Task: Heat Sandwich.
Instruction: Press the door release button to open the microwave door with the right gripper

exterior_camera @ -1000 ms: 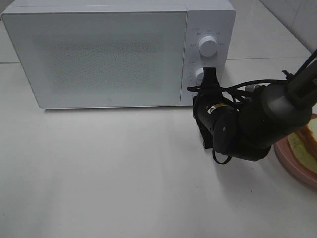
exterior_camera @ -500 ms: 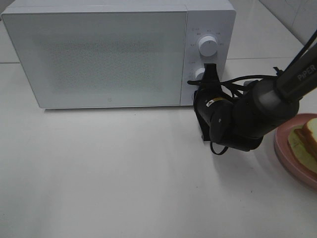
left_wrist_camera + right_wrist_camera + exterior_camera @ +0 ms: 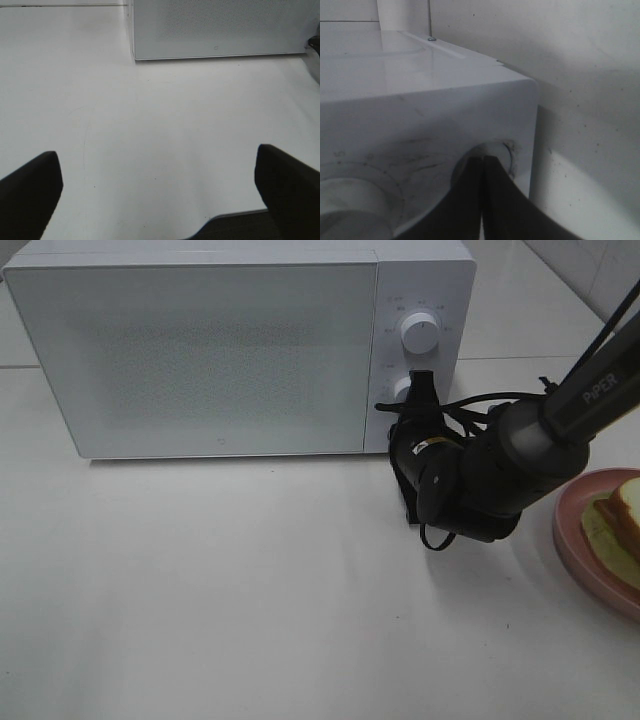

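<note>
White counter (image 3: 250, 590) held the microwave (image 3: 220, 350); at 4 o'clock the sandwich (image 3: 622, 515) lay on a plate (image 3: 575, 540), cut off. Right gripper's (image 3: 420, 388) jaws met, hiding most of the lower knob (image 3: 506, 150); left gripper's (image 3: 159, 160) stood apart.

Microwave (image 3: 220, 350): white; door finely speckled grey.
Knobs (image 3: 419, 332): white.
Table (image 3: 200, 590): plain white.
Plate (image 3: 568, 548), near right: pink.
Sandwich (image 3: 624, 512): white bread, tan crust, pale green layer.
Right arm (image 3: 500, 468): black; white lettering, small yellow label.
</note>
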Controlling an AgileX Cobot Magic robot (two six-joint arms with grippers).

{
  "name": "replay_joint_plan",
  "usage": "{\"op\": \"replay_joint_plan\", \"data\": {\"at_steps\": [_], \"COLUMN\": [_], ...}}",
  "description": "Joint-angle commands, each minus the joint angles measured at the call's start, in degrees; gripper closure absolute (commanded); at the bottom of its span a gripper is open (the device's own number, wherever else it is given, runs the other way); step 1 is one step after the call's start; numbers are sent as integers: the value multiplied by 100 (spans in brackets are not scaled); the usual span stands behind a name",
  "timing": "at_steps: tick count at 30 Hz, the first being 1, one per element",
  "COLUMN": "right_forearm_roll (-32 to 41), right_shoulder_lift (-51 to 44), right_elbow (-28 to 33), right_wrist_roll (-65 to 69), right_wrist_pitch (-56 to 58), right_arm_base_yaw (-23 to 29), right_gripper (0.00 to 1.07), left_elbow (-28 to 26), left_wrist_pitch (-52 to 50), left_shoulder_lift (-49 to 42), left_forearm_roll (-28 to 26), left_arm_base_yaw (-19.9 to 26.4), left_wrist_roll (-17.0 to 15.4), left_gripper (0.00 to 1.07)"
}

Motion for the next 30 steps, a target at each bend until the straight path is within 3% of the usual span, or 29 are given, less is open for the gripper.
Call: {"op": "replay_joint_plan", "data": {"at_steps": [1,14,30], "right_forearm_roll": [-6,-138,-160], "right_shoulder_lift": [-23,355,178], "right_elbow": [-235,-940,-791], "right_wrist_roll": [-218,-183,-189], "right_wrist_pitch": [-590,-997,-647], "right_arm_base_yaw": [-218,-384,-367], "right_gripper": [107,107,107], "left_elbow": [6,6,6], "left_wrist_pitch": [-34,-34,-34], "left_shoulder_lift": [-11,-11,-11], "left_forearm_roll": [-17,-17,-17], "left_arm_base_yaw": [-23,-23,-23], "left_wrist_roll": [-11,-6,-6], "left_gripper": [9,9,9]}}
